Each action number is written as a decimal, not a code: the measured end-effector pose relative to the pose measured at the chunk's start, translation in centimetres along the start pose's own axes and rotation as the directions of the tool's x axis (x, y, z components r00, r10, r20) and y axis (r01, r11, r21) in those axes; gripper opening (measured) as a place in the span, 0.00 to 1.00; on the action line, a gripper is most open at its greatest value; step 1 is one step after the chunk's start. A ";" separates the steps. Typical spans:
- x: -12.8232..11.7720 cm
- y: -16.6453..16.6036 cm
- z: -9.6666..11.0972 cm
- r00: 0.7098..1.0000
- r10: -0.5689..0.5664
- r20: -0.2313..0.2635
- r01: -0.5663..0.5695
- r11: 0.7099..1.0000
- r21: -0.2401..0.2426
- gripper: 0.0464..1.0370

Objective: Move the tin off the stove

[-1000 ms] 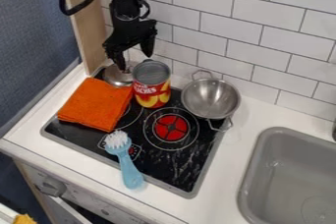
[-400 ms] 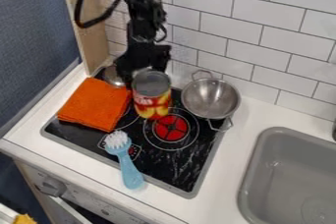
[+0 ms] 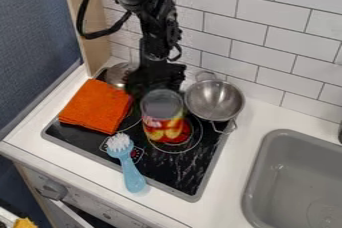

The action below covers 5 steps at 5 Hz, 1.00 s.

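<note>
**Tin over the stove, my gripper behind it**

Table (image 3: 259, 117): white, runs around the stove (image 3: 170, 174) and between it and the sink (image 3: 248, 192). Orange cloth (image 3: 97, 106) on the stove's left part in view. Colander (image 3: 214, 100) at its far right corner, just beside the tin (image 3: 162, 119). Tin looks upright, between cloth and colander, its lower part over the red ring. Gripper (image 3: 157, 79) close against the tin's far side; whether open, closed or holding it, I cannot tell. Brush (image 3: 130, 169) nearer the front edge, bristles towards the cloth.

Step in hand, my reading: getting the tin across and off; task unfinished. Next move: check my hold, then carry or ease it, level, past the stove's edge to the table. Watch the colander's near handle on the right, the brush at the front.
</note>
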<state>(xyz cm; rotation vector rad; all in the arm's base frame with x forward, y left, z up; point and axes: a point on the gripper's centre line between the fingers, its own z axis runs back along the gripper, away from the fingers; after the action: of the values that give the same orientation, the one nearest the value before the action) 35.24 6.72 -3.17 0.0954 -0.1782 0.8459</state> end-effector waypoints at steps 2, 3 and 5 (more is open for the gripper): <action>-5.2 1.2 1.2 0.998 -0.033 -0.060 0.032 0.999 -0.023 0.96; -8.0 1.1 1.5 0.994 -0.066 -0.082 0.064 0.998 -0.028 0.96; -10.7 1.3 1.2 0.989 -0.112 -0.093 0.112 0.994 -0.011 0.96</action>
<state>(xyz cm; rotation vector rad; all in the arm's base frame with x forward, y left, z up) 27.17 -0.51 -4.11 0.0599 -0.0863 0.7363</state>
